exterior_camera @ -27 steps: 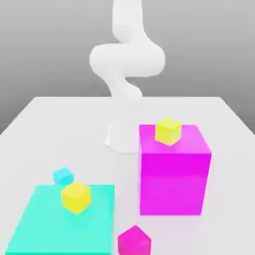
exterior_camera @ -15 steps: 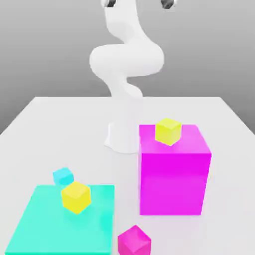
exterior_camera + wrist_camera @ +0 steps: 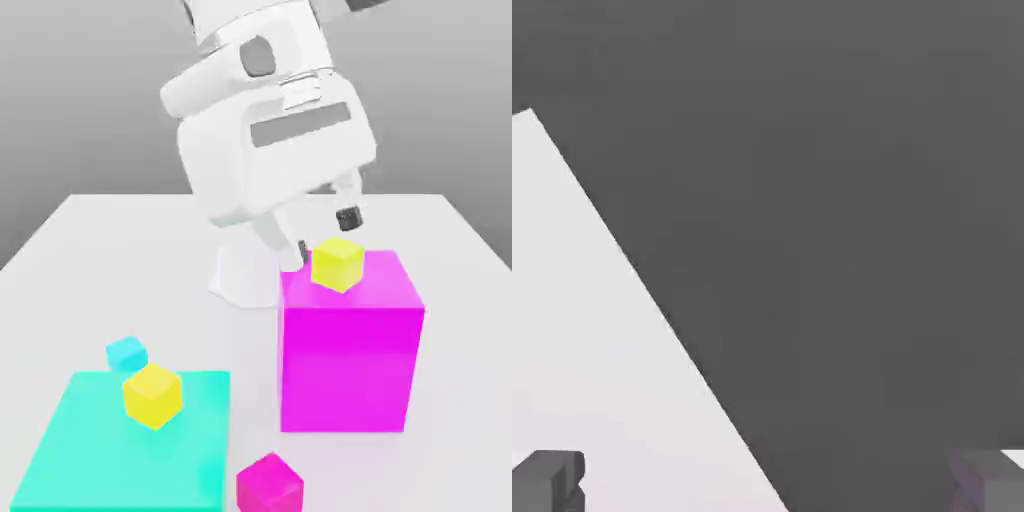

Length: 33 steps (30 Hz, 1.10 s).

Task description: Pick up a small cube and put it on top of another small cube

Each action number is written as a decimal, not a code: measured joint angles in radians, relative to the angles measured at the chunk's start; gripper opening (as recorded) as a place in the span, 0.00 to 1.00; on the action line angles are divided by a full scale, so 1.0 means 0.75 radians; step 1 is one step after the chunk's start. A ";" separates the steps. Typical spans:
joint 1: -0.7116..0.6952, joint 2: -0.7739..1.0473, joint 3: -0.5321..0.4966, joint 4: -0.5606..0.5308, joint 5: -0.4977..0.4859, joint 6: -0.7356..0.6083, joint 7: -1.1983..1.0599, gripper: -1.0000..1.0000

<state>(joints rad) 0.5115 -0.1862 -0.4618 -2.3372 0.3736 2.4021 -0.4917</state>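
The gripper [image 3: 325, 235] is being lowered from the exterior view's top edge, fingers spread wide, nothing held, toward the yellow cube [image 3: 337, 263] on the magenta block [image 3: 350, 350] at centre right.

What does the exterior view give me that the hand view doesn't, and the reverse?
Exterior view: the magenta cube, two yellow cubes, one on the big magenta block, one on the cyan mat, plus a small cyan cube. Hand view: a close look along the fingertips past the table's edge into grey background. Both: the white table and the open gripper, holding nothing.
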 joint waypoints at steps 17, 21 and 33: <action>0.029 0.427 0.011 -0.038 0.188 0.111 -0.920 0.50; 0.015 0.499 0.029 -0.053 0.166 0.162 -1.091 0.50; 0.008 0.633 0.021 -0.113 -0.076 0.346 -1.484 0.50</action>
<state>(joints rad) 0.5173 0.2884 -0.4463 -2.4221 0.3168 2.6617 -1.6047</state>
